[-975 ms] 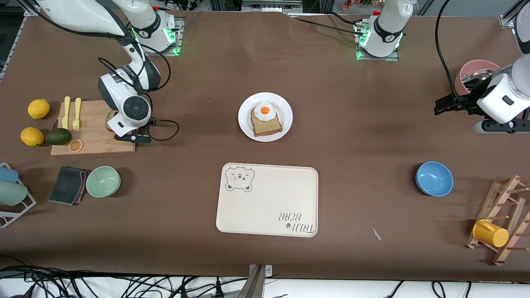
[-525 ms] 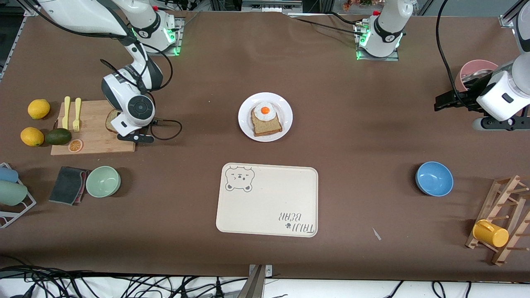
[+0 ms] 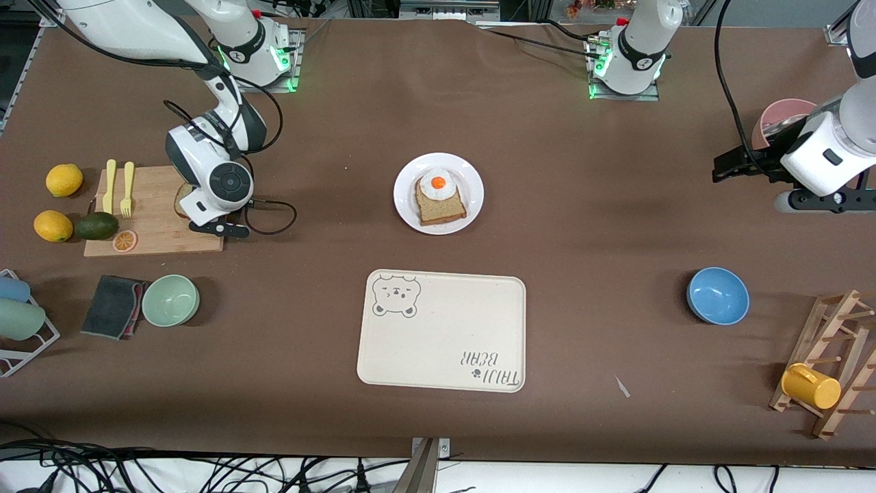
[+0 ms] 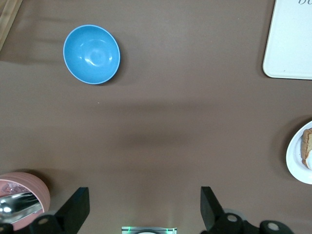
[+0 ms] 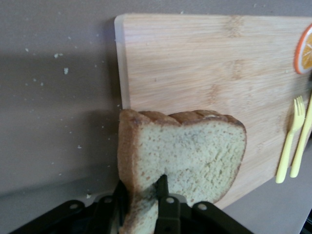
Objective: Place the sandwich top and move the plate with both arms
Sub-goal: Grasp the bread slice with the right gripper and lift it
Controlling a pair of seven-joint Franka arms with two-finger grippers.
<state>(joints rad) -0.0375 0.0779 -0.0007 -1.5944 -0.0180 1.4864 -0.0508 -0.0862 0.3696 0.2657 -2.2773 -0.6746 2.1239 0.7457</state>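
Observation:
The sandwich top (image 5: 195, 151), a speckled light brown slice with a darker crust, is at the wooden cutting board (image 5: 204, 63) toward the right arm's end. My right gripper (image 5: 141, 187) is shut on one crust edge of it, and the slice bends between the fingers (image 5: 162, 184). In the front view the right wrist covers most of the sandwich top (image 3: 181, 198). The white plate (image 3: 472, 179) sits mid-table and holds a slice with a fried egg (image 3: 438, 185). My left gripper (image 3: 729, 168) hangs open and empty over bare table near the pink bowl (image 3: 787, 113); it (image 4: 144, 197) holds nothing.
On the cutting board (image 3: 154, 226) lie a yellow knife, a yellow fork and an orange slice (image 3: 124, 240); lemons (image 3: 63, 180) and an avocado (image 3: 96, 225) sit beside it. The bear-print tray (image 3: 441, 330) is nearer the camera than the plate. A green bowl (image 3: 170, 300), blue bowl (image 3: 717, 295) and wooden rack (image 3: 831, 356) stand nearby.
My right gripper has closed on the sandwich top's edge, and its wrist shifted slightly over the board. The left arm has drifted a little; its gripper stays open.

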